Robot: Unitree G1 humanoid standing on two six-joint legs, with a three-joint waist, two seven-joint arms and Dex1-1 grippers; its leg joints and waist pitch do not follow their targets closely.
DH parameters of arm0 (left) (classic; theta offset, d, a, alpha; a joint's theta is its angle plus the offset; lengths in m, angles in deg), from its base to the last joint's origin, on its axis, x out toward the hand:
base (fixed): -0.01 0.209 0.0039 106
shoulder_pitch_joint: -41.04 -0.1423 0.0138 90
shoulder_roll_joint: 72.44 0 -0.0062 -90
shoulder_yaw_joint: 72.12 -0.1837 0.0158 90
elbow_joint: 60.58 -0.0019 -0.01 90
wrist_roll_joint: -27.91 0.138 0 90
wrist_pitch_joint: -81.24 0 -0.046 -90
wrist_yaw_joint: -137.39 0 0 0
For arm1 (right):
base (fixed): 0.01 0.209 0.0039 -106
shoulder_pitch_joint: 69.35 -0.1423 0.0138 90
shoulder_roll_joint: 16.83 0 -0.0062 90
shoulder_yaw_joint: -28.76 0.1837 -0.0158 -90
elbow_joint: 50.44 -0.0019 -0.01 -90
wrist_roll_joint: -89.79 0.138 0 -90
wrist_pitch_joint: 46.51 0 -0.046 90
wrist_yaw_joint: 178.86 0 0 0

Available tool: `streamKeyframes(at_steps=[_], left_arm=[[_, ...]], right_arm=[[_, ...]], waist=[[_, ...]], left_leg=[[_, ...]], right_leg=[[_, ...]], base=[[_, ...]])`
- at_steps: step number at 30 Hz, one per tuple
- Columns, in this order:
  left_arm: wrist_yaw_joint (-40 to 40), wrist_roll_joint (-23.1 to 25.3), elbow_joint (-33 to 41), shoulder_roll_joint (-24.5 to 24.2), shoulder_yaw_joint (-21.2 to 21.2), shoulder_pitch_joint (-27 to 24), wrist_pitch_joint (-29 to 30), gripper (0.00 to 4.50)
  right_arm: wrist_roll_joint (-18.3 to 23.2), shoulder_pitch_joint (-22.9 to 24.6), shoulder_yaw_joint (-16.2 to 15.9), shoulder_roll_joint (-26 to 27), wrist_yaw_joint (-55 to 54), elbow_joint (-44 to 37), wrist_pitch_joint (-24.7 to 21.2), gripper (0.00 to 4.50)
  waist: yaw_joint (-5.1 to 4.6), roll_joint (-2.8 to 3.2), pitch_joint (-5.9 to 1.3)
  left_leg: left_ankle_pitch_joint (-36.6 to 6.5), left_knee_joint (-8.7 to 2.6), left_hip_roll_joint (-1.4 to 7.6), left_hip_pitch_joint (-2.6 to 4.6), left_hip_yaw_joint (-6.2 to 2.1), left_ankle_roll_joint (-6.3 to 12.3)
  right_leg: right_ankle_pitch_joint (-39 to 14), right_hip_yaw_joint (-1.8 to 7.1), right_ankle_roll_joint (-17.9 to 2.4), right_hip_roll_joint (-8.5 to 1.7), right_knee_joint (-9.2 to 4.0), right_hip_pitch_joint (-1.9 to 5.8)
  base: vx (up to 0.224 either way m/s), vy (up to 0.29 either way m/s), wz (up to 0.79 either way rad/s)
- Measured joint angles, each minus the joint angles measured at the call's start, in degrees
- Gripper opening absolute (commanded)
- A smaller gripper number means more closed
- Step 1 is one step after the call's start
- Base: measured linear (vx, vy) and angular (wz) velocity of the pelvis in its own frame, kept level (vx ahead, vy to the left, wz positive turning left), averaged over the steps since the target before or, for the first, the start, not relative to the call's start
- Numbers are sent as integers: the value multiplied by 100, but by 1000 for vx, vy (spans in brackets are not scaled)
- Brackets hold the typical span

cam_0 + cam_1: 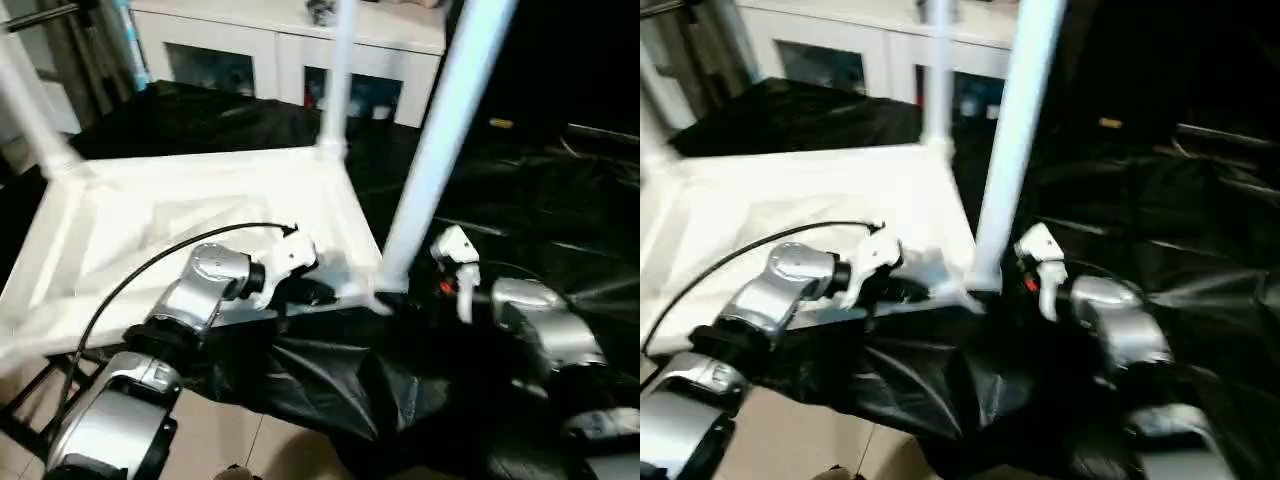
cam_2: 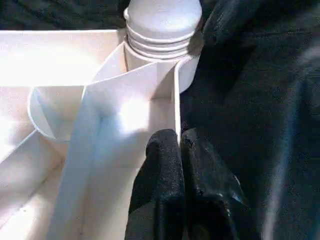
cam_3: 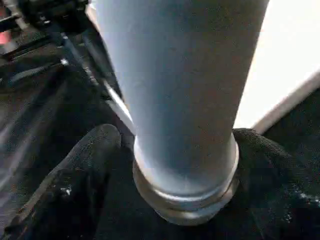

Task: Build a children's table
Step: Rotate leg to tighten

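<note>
The white tabletop [image 1: 180, 200] lies upside down on black cloth, its ribbed underside facing up. Three white legs stand upright in its corner sockets: one at the near right [image 1: 440, 130], one at the far corner [image 1: 337, 80], one at the left [image 1: 30, 110]. My left gripper [image 2: 179, 145] is shut on the thin rim wall of the tabletop, just short of the near-right socket [image 2: 160, 30]. My right gripper [image 3: 185, 145] is open around the base of the near-right leg [image 3: 180, 90], with one black finger [image 3: 75, 175] on either side.
A white cabinet [image 1: 290, 50] with glass doors stands behind the table. Crumpled black cloth [image 1: 520, 200] covers the surface to the right and hangs over the front edge above a beige floor [image 1: 220, 440]. A black cable [image 1: 130, 280] arcs over my left forearm.
</note>
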Motion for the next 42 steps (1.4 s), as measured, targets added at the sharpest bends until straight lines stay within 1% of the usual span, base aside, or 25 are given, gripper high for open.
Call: streamKeyframes(at_steps=[2,6,8,11,14,16,17,22,25,27,29,31,32,34,37,40,41,42], left_arm=[[-119,-8,-16,-14,-19,1,-60,0],[-254,-54,-70,-24,-45,9,-151,0],[-262,-54,-97,-24,-46,17,-192,0],[-318,-54,-110,-24,-46,17,-218,0],[-326,-54,-130,-24,-46,17,-235,0],[-333,-54,-147,-22,-47,17,-252,0],[-333,-54,-155,-21,-47,17,-260,0],[-160,-39,-218,34,-18,20,-252,0],[84,7,-300,109,44,55,-209,0],[401,23,-364,173,80,81,-156,0],[1035,135,-550,373,187,215,30,0],[1392,181,-585,560,202,249,157,0],[1654,189,-614,699,265,252,238,0],[1994,225,-623,866,301,285,394,0],[2317,241,-625,983,340,290,480,0],[2509,253,-618,1062,346,290,550,0],[2518,253,-609,1068,347,290,560,0],[2517,253,-603,1068,349,289,560,0]], right_arm=[[9,4,-86,-20,87,-90,-44,377],[42,39,-131,-46,202,-212,-149,377],[42,41,-132,-50,205,-235,-186,345],[42,52,-127,-64,205,-249,-225,342],[38,104,-126,-70,204,-326,-262,307],[35,124,-119,-76,197,-336,-274,303],[34,134,-115,-78,194,-348,-293,284],[21,192,-39,0,-69,-387,-327,266],[-23,192,68,131,-432,-353,-326,263],[-51,152,220,347,-904,-207,-310,262],[-154,-81,466,785,-1921,202,-197,262],[-183,-177,608,955,-2467,388,-132,262],[-192,-261,747,1120,-2876,537,-103,262],[-213,-367,902,1328,-3445,677,-78,262],[-247,-520,1001,1585,-4104,873,16,262],[-328,-657,1027,1743,-4512,1211,396,262],[-330,-658,1027,1757,-4534,1288,543,297],[-326,-658,1034,1754,-4505,1324,607,318]], waist=[[17,0,0],[53,0,0],[56,0,0],[64,0,0],[73,0,0],[80,0,-1],[83,0,-1],[77,-1,-2],[56,-2,-3],[11,-8,-7],[-83,-11,-10],[-117,-11,-11],[-156,-14,-12],[-210,-6,-16],[-232,6,-23],[-249,18,-29],[-250,20,-29],[-252,22,-28]], left_leg=[[0,2,0,0,0,0],[0,2,0,0,1,0],[0,1,0,1,1,0],[0,0,0,1,1,0],[0,0,0,1,0,0],[0,1,0,3,1,0],[1,1,0,3,1,0],[1,8,0,8,1,0],[2,13,-1,11,1,0],[2,17,0,15,0,0],[2,30,-1,15,-1,0],[2,35,-5,17,0,0],[1,38,-5,17,0,1],[1,33,-8,16,0,1],[1,21,-6,20,-1,0],[1,12,-7,20,0,0],[0,10,-7,19,0,0],[0,9,-7,17,0,0]], right_leg=[[0,1,0,-1,0,1],[0,1,1,-1,0,2],[-1,1,1,-1,0,1],[-2,1,4,-1,0,2],[-3,1,4,-1,0,2],[-3,1,5,-1,1,4],[-3,1,5,-2,1,5],[-10,3,17,-2,2,14],[-18,4,31,-2,2,16],[-18,5,31,-2,2,19],[-16,7,30,-3,5,17],[-16,7,30,-8,-1,21],[-16,9,30,-8,-2,22],[-15,11,29,-8,-2,21],[-13,7,26,-6,3,19],[-10,7,22,-6,2,16],[-9,7,19,-6,1,16],[-8,7,18,-6,0,15]], base=[[0,0,0],[0,0,0],[0,0,0],[0,0,0],[0,0,0],[0,0,0],[0,0,0],[0,0,0],[0,0,0],[0,0,0],[0,0,0],[0,0,0],[0,0,0],[0,0,0],[0,0,0],[0,0,0],[0,0,0],[0,0,0]])
